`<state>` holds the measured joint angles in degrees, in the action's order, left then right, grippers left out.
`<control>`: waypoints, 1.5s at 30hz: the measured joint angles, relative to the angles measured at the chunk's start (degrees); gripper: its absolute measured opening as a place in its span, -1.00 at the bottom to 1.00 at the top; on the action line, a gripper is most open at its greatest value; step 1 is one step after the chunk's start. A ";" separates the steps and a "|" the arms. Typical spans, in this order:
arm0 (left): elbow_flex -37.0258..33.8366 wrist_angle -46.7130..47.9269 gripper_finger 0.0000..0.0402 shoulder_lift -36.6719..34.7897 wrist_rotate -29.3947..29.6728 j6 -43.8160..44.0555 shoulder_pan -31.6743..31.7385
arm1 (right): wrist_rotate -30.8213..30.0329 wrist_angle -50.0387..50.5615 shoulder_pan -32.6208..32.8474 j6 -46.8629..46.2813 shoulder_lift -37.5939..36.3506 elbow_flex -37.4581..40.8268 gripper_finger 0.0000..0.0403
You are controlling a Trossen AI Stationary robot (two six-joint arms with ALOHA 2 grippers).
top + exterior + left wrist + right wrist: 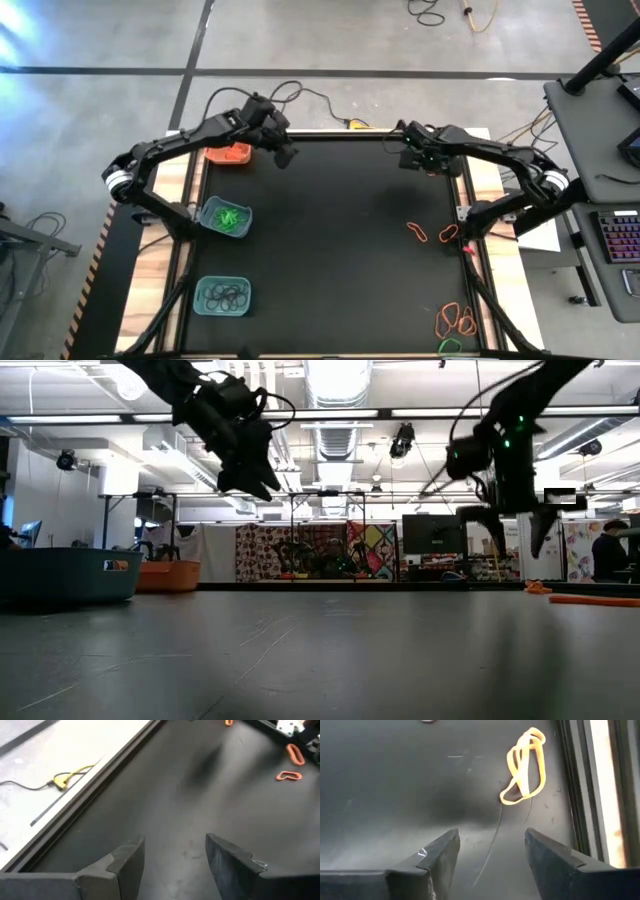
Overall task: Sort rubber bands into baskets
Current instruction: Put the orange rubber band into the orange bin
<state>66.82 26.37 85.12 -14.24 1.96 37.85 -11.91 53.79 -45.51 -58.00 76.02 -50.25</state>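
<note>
the orange basket [231, 154] is partly hidden under the left arm. at the high view's bottom edge a green rubber band [450, 346] is cut off. the black bands [224, 295] are too small to count.

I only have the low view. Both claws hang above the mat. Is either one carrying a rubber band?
Observer: No. The wrist views show the left claw and the right claw both open, with nothing between the fingers.
Operator: Is there a loose band near the right one?
Observer: Yes, an orange rubber band lies on the mat just ahead of it, close to the mat's edge.
Operator: Which basket takes orange?
Observer: From above, the orange basket sits at the far left, beside the left claw, with orange bands inside.
</note>
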 joint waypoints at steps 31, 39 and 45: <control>-1.02 1.18 -0.05 0.00 1.32 0.44 -0.57 | -1.29 -13.65 -7.61 6.23 8.25 6.60 -0.94; -1.08 -0.30 -0.05 0.00 1.77 0.04 -0.57 | 3.64 -17.96 -0.42 4.64 1.68 6.61 -0.96; -1.08 -7.49 -0.05 0.00 1.88 0.09 -0.57 | 7.82 -28.66 10.62 2.01 3.39 5.11 -0.96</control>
<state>65.73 18.88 85.12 -12.36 2.05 37.28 -4.09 25.13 -34.89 -55.99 79.41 -45.14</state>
